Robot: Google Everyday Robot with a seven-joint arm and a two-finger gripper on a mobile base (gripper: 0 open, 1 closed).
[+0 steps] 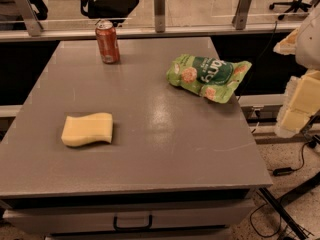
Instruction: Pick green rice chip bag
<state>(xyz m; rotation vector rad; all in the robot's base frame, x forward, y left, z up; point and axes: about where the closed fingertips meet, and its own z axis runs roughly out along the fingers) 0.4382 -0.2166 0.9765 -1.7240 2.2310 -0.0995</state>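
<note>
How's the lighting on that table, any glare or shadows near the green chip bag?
Camera view: warm, dim light; a faint sheen on the grey table beside the green rice chip bag; bag, yellow sponge and orange can cast short soft shadows; the gripper, at the right edge off the table, is brightly lit.

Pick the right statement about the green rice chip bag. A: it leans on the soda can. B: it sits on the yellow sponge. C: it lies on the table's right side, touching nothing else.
C: the green rice chip bag lies on the right side of the table, apart from the soda can and the sponge; the end effector is past the right edge.
</note>
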